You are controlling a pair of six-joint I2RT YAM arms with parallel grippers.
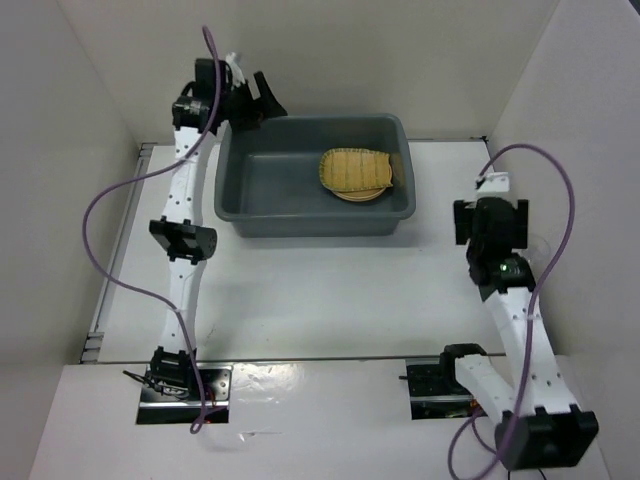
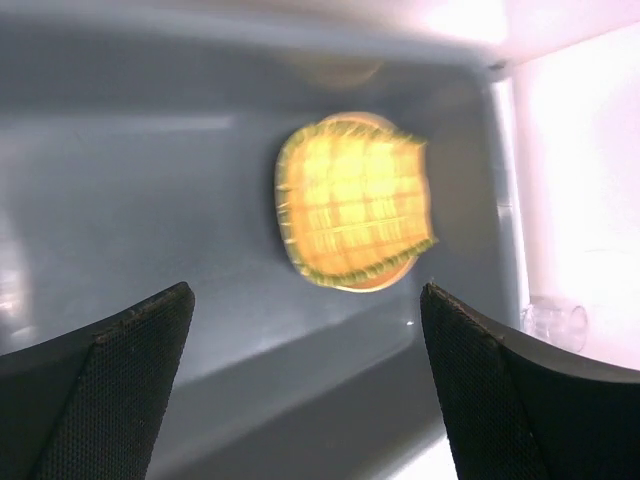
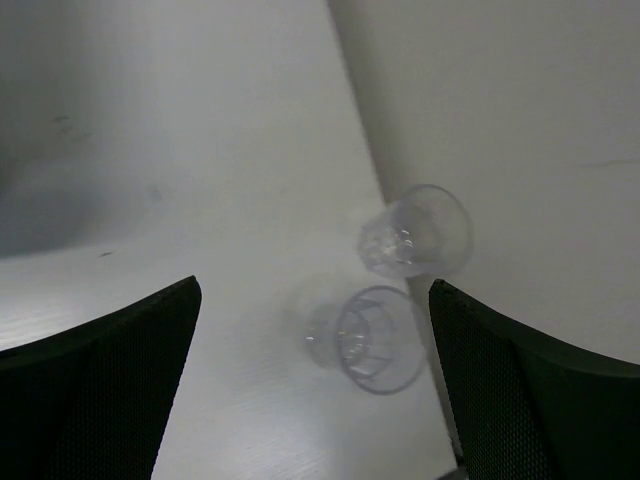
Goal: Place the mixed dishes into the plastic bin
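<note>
Starting at the far left, our left gripper (image 2: 305,292) hangs over the far-left corner of the plastic bin (image 1: 300,225), jaws spread wide and holding nothing. We would leave it parked there, out of the way of the drop.

Inside the bin, toward its right end, the woven tray (image 1: 355,170) lies on top of a yellow-orange plate (image 1: 358,198). Only the plate's rim peeks out, so we cannot tell whether a second plate is stacked under it. The left half of the bin floor is bare, and we judge it the best landing spot.

Further right, on the table (image 1: 330,290) close against the right wall, sits a clear cup (image 3: 375,340). The twin shape just beyond it is a second clear cup. Our right gripper (image 3: 315,285) hovers above it, fingers fully apart and empty. The cup sits nearer the right finger than the centre of the gap.

The step in hand, as we read it, is grasping this cup. We cannot tell whether it is upright or tipped, so we should:
- Shift right to centre the cup between the fingers.
- Check that the outer finger clears the wall.
- Descend slowly and close gently.
- Lift over the rim and release low.
</note>
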